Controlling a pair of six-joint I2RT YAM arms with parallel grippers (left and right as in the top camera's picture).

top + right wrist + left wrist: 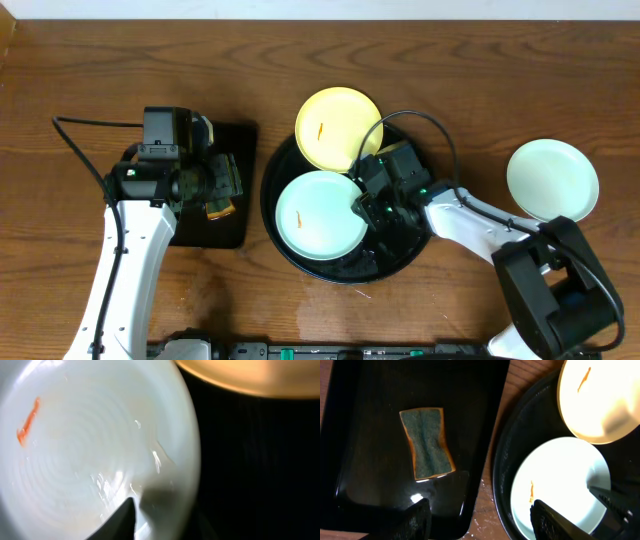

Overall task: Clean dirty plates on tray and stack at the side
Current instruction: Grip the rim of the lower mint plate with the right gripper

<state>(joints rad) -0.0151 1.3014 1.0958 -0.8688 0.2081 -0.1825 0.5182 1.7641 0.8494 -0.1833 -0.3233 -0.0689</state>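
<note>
Right gripper sits at the right rim of the mint plate inside the round tray; one finger shows over the plate's inner slope, the other is hidden, so clamped or loose I cannot tell; left gripper spread wide, nothing in it, hanging over the near end of the rectangular tray.

Key relation, as I judge it: the sponge lies ahead of the left gripper and a bit to the left in the wrist view, well apart; its long axis points roughly away from the gripper, slightly tilted, so the jaws span its short side; left arm is plainly nearer to it.

Sponge is rough grey-green on top with an orange edge, waisted shape, soft-looking; both trays glossy black; mint plate glossy, shallow, faint rings, orange smear left of centre; yellow plate also smeared, overlapping the round tray's far rim; third plate off to the right on the wood table, no smear visible.
</note>
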